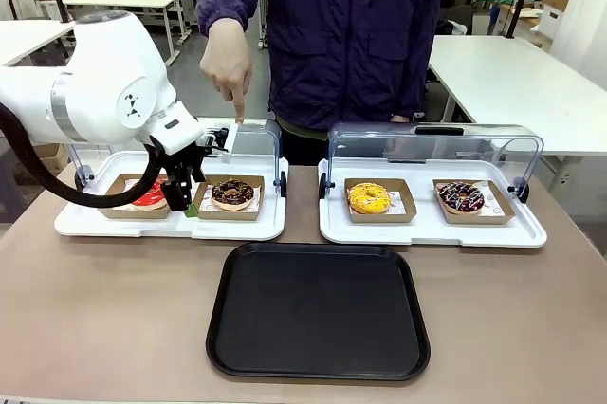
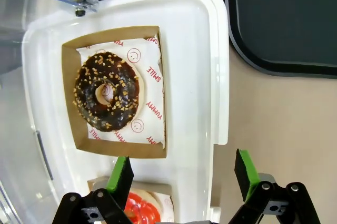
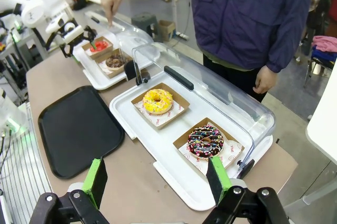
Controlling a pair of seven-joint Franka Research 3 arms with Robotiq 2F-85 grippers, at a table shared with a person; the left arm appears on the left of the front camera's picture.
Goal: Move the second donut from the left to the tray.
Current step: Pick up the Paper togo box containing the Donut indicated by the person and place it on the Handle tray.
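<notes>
Front view, Listener: What sits on the counter?

Describer: On the tan counter (image 1: 114, 319) are two white plastic display trays with clear hinged lids. The left display tray (image 1: 85, 226) has its lid raised. It holds a red-glazed ring donut (image 1: 150, 197) and, to its right, the second donut from the left (image 1: 232, 193). That one is a ring with dark chocolate glaze and pale sprinkles, in a small brown cardboard tray (image 1: 213, 212) lined with white paper. Nearer the camera lies the large flat black tray (image 1: 318, 314); the donut is not on it yet. A person's hand (image 1: 226, 58) points one finger down just behind that donut.

Listener: And the end effectors?

Describer: In the left wrist view, the left end effector (image 2: 182, 161) hangs with its green-padded fingers wide apart, holding nothing. One finger is over the gap between the two cardboard trays, the other over the counter beyond the white rim. The chocolate donut lies ahead of them, untouched. In the right wrist view, the right end effector (image 3: 157, 170) is also apart and empty, held high off to the side of the other display tray.

Listener: What could go wrong?

Describer: Lowering from here would likely land on the white rim or the red donut's box, because the fingers are not yet centred on the target. A squeeze on the glaze could crush it, and the thin cardboard wall could slip. The pointing hand and raised lid are close to the path.
</notes>
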